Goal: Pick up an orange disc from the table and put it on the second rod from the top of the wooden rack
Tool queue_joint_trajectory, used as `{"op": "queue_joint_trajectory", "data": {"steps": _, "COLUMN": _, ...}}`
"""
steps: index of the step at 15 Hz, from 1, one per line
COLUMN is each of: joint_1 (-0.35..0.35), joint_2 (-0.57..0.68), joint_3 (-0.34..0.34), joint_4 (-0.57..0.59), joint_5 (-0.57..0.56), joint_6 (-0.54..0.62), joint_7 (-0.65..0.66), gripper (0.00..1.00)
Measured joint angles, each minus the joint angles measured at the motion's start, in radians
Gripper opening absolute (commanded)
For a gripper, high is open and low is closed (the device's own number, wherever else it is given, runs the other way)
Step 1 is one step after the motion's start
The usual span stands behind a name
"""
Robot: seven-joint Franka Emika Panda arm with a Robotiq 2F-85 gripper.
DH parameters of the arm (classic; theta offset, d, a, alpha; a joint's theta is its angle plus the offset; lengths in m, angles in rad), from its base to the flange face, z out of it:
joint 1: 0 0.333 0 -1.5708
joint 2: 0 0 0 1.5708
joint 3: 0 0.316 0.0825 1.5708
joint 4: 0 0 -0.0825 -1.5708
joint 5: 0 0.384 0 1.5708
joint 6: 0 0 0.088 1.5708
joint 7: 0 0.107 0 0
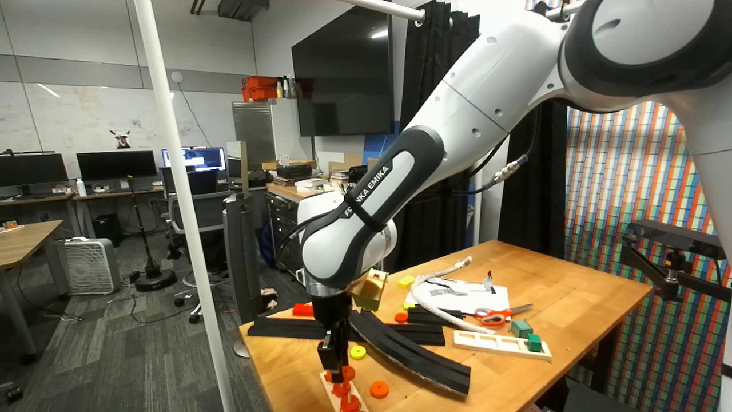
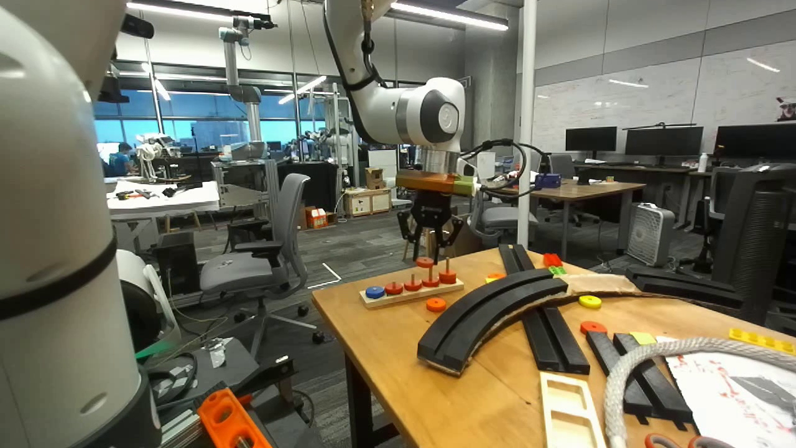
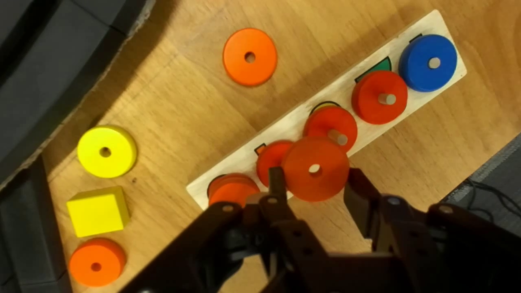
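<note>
- Gripper (image 3: 316, 175), wrist view, bottom centre: fingers drawn in on a disc, its rim pinched between them.
- Orange disc (image 3: 323, 183), near the centre of that view: flat, round, deep orange-red, bored through the middle, where a pale spot shows. In an exterior view it looks roughly level, at the head of a rod (image 2: 430, 274) of the rack; whether the rod has entered the hole cannot be told.
- Wooden rack (image 3: 289, 128), wrist view, lower centre to upper right: a pale board with a diagonal row of rods. A blue disc (image 3: 421, 67) occupies the upper-right end; red discs (image 3: 372, 97) follow, two of them partly covered by the held disc.
- Stack of discs (image 3: 233, 191), at the rack's lower-left end: close to the fingers and partly hidden by them.
- Loose pieces on the table (image 3: 183, 89), wrist view: a second orange disc (image 3: 244, 69) at upper centre, beside the rack; a yellow disc (image 3: 108, 162), a yellow block (image 3: 97, 213) and a third orange disc (image 3: 99, 256) down the left side.
- Black track pieces (image 3: 53, 69), wrist view, left edge; in both exterior views a curved one lies across a straight one.
- Farther off, lower right of an exterior view: white paper (image 1: 498, 297), red-handled scissors (image 1: 496, 316), a compartmented wooden frame (image 1: 497, 350) and green blocks (image 1: 521, 328).
</note>
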Motion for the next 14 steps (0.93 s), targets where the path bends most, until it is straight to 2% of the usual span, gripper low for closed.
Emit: {"op": "queue_joint_trajectory", "data": {"steps": 14, "joint_1": 0.000, "joint_2": 0.042, "joint_3": -0.004, "joint_4": 0.051, "joint_5": 0.000, "joint_6": -0.001, "joint_7": 0.000, "gripper": 0.22}}
